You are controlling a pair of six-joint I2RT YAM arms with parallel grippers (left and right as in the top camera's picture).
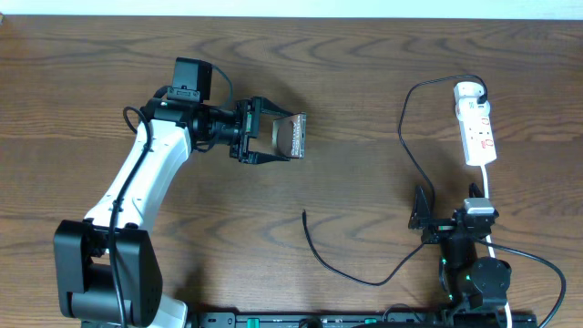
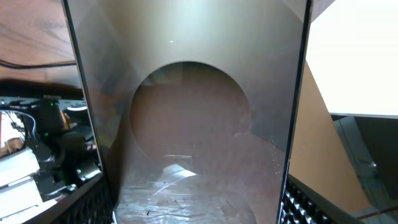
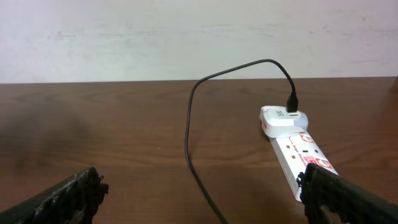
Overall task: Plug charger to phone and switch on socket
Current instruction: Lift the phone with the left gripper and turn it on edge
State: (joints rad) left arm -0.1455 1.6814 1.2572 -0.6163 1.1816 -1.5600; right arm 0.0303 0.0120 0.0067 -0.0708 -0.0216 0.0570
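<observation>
Flat, dark-edged, tan-screened phone (image 1: 297, 136) clamped in the left gripper (image 1: 288, 137), left of centre.
Glare hazes its screen, bottom edge cut off; right gripper (image 1: 421, 219) gapes empty beside the white power strip (image 1: 477, 128).

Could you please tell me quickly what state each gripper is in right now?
The left gripper is closed on the phone.
The right gripper is open, with nothing between its fingers.

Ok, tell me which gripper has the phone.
The left gripper: its jaws are clamped on the two sides of the phone. The right gripper stands wide open with nothing between its fingers, facing the socket.
</observation>
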